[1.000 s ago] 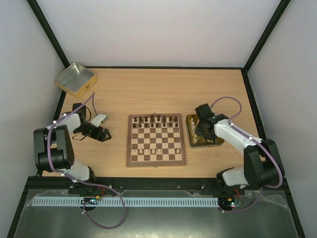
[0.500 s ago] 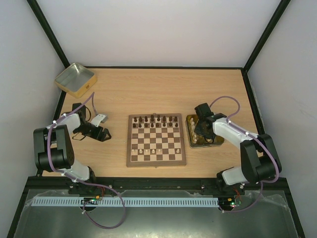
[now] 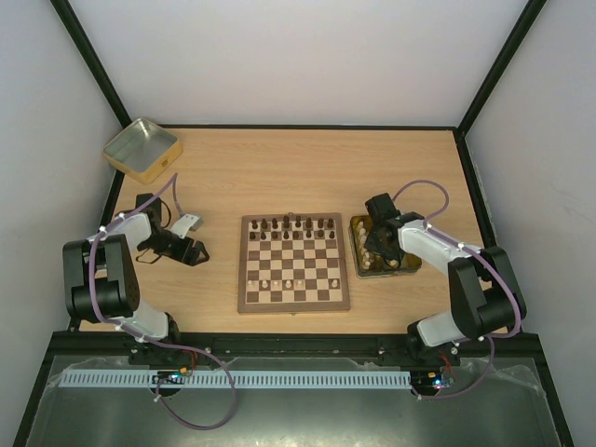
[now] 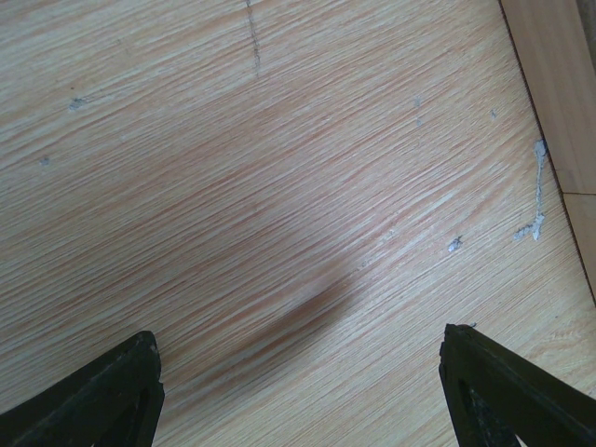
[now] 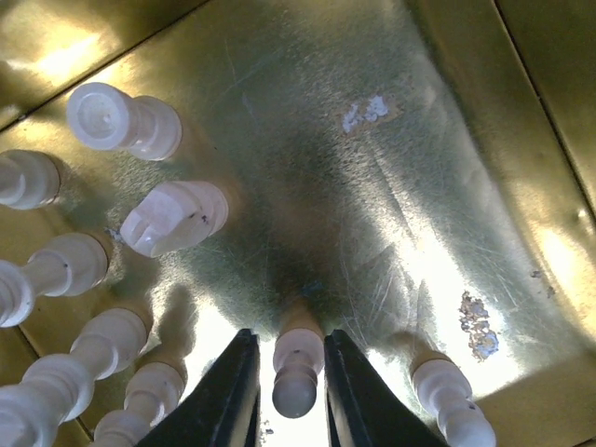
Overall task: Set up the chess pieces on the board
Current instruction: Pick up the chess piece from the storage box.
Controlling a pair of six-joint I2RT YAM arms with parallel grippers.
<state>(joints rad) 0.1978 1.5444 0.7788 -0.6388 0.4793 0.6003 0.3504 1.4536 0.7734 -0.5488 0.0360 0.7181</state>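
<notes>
The board lies at the table's middle, with dark chessmen on its far rows and several cream-white chess pieces on its near rows. My right gripper is down in the gold tin just right of the board. In the right wrist view its jaws straddle one standing white pawn. The right finger touches the pawn and a sliver of light shows on the left. My left gripper rests wide open over bare table, its fingers far apart with nothing between them.
More white pieces stand round the pawn in the tin: a rook, a bishop, a pawn close on the right. A second gold tin sits at the far left corner.
My right gripper has shifted slightly left over the tin and its jaws have narrowed round the pawn. The left arm has not moved.
</notes>
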